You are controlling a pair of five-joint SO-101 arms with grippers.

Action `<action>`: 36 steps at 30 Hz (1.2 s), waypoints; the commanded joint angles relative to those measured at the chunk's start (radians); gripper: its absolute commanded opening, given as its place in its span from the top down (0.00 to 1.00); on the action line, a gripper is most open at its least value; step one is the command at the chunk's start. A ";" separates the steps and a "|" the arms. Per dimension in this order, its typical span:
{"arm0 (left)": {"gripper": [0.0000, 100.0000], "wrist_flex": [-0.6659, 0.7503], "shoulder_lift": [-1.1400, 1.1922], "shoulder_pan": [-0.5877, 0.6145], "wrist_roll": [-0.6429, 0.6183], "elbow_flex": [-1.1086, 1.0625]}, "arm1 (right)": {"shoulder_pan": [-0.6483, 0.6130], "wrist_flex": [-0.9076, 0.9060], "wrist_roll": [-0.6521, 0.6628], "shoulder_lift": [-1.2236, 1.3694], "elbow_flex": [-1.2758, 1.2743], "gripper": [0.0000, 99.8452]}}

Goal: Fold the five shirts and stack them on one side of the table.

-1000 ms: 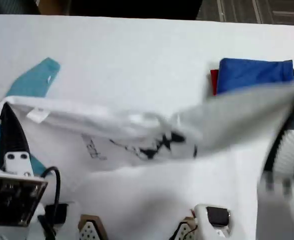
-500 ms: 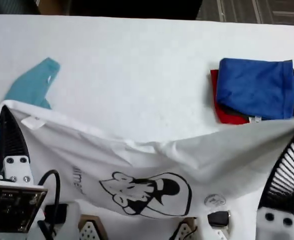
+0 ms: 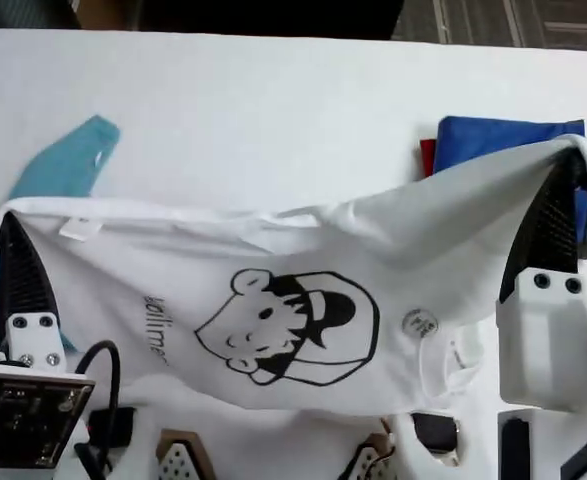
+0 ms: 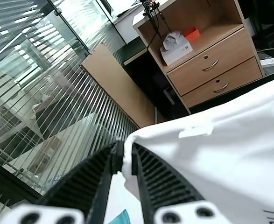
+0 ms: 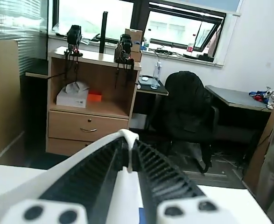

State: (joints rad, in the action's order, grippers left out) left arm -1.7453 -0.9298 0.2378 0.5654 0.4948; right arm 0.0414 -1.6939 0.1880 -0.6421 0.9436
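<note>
Spanning nearly the whole high view, the white table (image 3: 273,100) carries everything else. Across the lower half of the frame hangs the white shirt (image 3: 273,290), printed side up and pulled taut. Its long axis runs from the left edge to the right edge, and the cloth sags from that top hem toward the bottom of the frame.

In the upper right sits the blue shirt (image 3: 483,135), folded on top of the red shirt (image 3: 427,155), with the white shirt's raised corner covering part of both. At the left, the teal shirt (image 3: 68,160) lies unfolded, its lower part hidden behind the white cloth.

The left claw (image 3: 0,215) is pressed together on the shirt's left corner, close to the label. The right claw (image 3: 573,158) pinches the opposite corner, with a fold of cloth poking out between its tips in the right wrist view (image 5: 129,139).

Laying the shirt flat looks like the likely next step. The right arm is the nearer one to the folded pair, so its corner could drag across them, and the left corner could land on the teal shirt.
</note>
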 commanded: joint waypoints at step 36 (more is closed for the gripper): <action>0.97 0.112 -0.046 0.012 0.037 -0.114 | 0.005 0.131 0.482 -0.217 -0.184 0.98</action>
State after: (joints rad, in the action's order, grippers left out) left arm -1.6579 -0.9805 0.2378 0.5976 0.3828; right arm 0.0399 -1.5850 0.6636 -0.8738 0.7641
